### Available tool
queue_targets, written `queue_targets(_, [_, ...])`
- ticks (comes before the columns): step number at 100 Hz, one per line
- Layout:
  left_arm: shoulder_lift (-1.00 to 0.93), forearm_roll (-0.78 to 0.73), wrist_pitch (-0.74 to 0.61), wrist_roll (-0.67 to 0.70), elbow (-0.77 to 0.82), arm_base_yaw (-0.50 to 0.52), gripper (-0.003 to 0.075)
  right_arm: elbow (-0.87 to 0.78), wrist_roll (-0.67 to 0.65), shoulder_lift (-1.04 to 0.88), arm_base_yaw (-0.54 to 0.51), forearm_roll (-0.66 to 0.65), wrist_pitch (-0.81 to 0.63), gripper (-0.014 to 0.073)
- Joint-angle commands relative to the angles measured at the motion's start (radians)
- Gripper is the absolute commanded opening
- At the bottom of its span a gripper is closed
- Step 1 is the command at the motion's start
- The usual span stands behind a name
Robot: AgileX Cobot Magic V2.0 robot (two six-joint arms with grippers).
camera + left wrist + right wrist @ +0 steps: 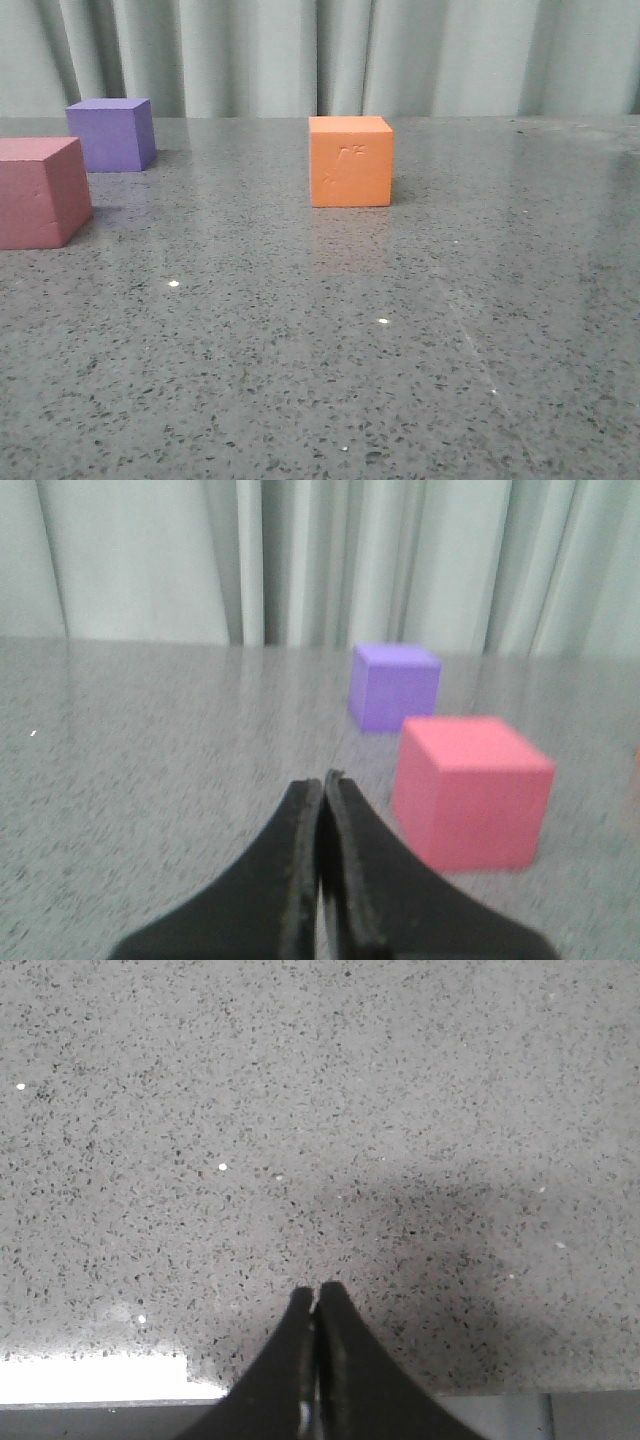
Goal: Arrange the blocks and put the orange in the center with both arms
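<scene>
Left gripper nearest the blocks; both grippers pressed together, empty.

The left gripper (322, 785) faces the pink cube (470, 790), purple cube (393, 685) behind it. The orange cube (350, 160) stands mid-bench (400, 350), apart. The right gripper (316, 1295) sees only bare bench.

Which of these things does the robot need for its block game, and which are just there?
For the job:
orange cube
purple cube
pink-red cube
left gripper, jaws shut
right gripper, jaws shut
grey speckled tabletop

Just there:
pale curtain behind the table
</scene>
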State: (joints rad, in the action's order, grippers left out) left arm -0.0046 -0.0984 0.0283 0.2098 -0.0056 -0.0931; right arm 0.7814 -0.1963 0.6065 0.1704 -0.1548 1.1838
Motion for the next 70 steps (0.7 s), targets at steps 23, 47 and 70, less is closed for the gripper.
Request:
queue_targets(23, [-0.012,0.14,0.089,0.001,-0.193,0.003,-0.0019,0.022,0.009,0.002,-0.003,-0.01,-0.039,-0.0067])
queue_targets(47, [0.182,0.14,0.493,-0.001,-0.577,0.003,-0.0019,0.022,0.009,0.002,-0.003,-0.01,-0.039,-0.0067])
queue_targets(70, [0.449,0.14,0.669,-0.005,-0.838,0.003,-0.0019,0.022,0.009,0.002,-0.003,-0.01,-0.039,-0.0067])
